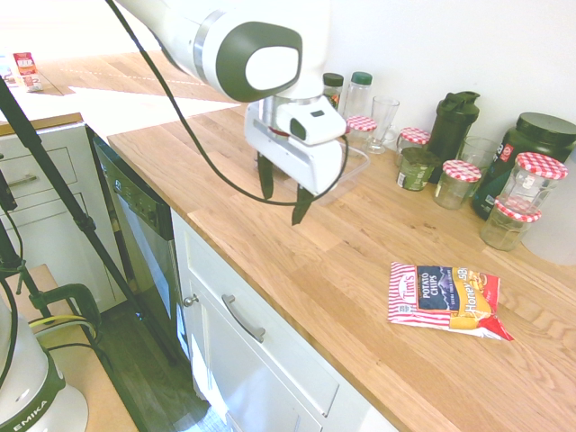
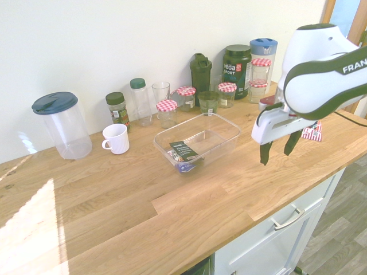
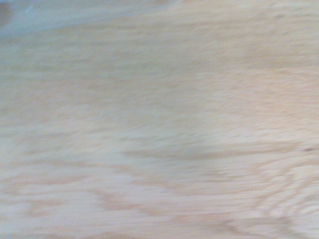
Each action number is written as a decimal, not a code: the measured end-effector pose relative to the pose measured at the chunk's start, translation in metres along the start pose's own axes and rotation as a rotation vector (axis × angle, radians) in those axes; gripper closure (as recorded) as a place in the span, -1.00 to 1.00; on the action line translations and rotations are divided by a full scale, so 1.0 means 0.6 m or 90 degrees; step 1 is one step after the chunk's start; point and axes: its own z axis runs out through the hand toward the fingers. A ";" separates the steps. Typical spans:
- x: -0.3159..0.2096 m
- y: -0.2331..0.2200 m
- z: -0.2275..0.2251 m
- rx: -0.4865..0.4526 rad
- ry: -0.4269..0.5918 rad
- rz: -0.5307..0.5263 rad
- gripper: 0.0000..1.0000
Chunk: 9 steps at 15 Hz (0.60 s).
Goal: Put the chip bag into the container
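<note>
The chip bag (image 1: 447,300), red-and-white striped with a dark blue label and an orange end, lies flat on the wooden counter around the middle of its depth. In the second exterior view only a corner of the chip bag (image 2: 312,133) shows behind the arm. The container (image 2: 198,140), a shallow clear tray, sits mid-counter with a small dark packet (image 2: 183,153) inside; in the first exterior view the container (image 1: 354,162) is mostly hidden behind the gripper. My gripper (image 1: 282,195) hangs open and empty above the counter between container and bag, also seen as the gripper (image 2: 278,151). The wrist view shows only blurred wood and the container's edge at top left.
Along the wall stand a row of glass jars with red-checked lids (image 1: 462,183), a green shaker (image 1: 453,124), a dark tub (image 1: 529,153), spice bottles (image 2: 117,107), a glass (image 2: 161,91), a white mug (image 2: 116,138) and a clear pitcher with blue lid (image 2: 61,124). The counter edge (image 1: 270,297) drops to drawers.
</note>
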 end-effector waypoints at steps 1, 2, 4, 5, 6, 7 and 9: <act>0.036 0.019 -0.019 0.010 -0.002 0.018 -1.00; 0.071 0.039 -0.037 0.023 -0.007 0.034 -1.00; 0.144 0.085 -0.068 0.044 -0.013 0.075 -1.00; 0.182 0.113 -0.076 0.055 -0.020 0.096 -1.00; 0.224 0.144 -0.082 0.067 -0.026 0.118 -1.00; 0.267 0.174 -0.083 0.079 -0.029 0.139 -1.00; 0.340 0.216 -0.074 0.097 -0.040 0.172 -1.00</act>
